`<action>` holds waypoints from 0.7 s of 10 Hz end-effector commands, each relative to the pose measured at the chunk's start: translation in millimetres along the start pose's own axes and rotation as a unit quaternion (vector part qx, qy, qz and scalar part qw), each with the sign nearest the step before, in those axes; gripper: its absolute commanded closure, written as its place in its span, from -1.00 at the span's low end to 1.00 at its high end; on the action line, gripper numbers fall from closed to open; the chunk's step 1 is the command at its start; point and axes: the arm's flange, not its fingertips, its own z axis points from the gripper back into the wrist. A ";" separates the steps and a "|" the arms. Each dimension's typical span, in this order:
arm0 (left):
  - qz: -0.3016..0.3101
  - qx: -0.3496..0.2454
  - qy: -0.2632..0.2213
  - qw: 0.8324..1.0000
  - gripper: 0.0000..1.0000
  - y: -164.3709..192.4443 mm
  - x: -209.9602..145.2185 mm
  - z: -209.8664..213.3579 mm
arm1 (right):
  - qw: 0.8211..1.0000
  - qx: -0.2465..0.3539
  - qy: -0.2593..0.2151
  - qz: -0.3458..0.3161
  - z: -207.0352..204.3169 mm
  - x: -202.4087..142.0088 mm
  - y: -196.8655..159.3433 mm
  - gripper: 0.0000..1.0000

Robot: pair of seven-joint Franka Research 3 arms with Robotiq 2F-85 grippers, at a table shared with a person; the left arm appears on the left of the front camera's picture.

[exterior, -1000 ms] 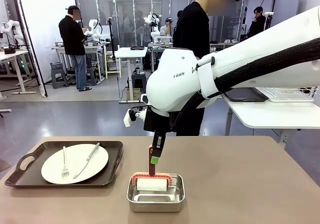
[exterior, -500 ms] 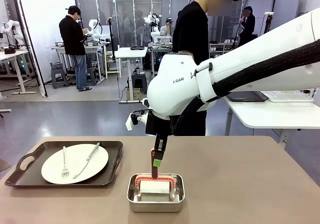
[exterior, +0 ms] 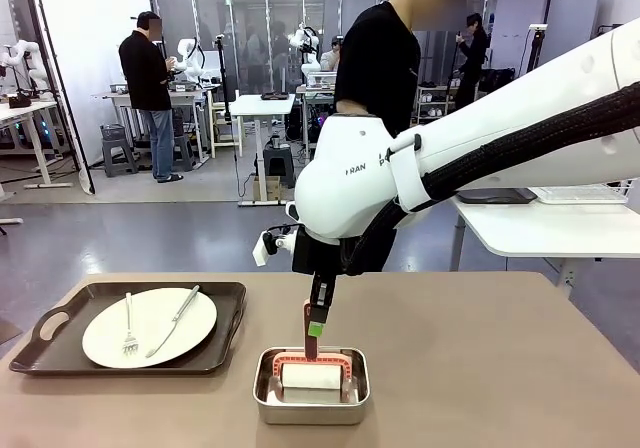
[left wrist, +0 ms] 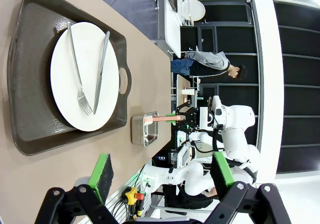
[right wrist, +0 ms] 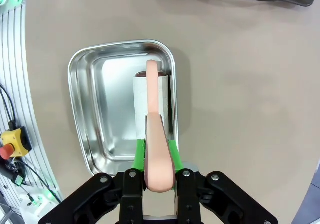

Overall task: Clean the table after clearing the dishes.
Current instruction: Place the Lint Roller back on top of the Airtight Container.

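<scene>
a shiny rectangular steel pan (exterior: 266,400) with rounded corners sits near the front edge of the bench (exterior: 480,368), around the middle. one lint roller (exterior: 310,376) lies in it: a white cylinder in a salmon-pink frame, its smooth pink handle (exterior: 308,346) rising upright. the right tool (exterior: 316,320) comes down from the bulky white arm (exterior: 480,148) crossing the middle, its green pads clamped tight on that handle. left of the pan and apart from it lies one dark brown rectangular tray (exterior: 228,333) with a raised rim and cut-out handles. it carries one round white plate (exterior: 100,340), with one metal fork (exterior: 129,330) and one metal knife (exterior: 176,320) laid on it in a v. in the left wrist view the left tool (left wrist: 161,171) hangs above the plain matte beige bench, fingers spread wide with nothing between them, the tray beyond. one person (exterior: 385,68) in a black shirt stands past the far edge, partly hidden by the arm. a white-topped table (exterior: 540,230) stands at the far right.
</scene>
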 end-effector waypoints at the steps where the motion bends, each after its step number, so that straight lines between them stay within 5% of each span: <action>1: -0.004 -0.003 0.004 1.000 -1.00 -0.6 -2.8 3.0 | 1.000 -0.011 0.010 -0.014 -15.6 -2.8 -0.6 0.58; 7: -0.004 -0.003 0.004 1.000 -1.00 -0.6 -2.8 3.0 | 1.000 -0.002 0.011 -0.008 -15.5 -9.2 -2.2 0.58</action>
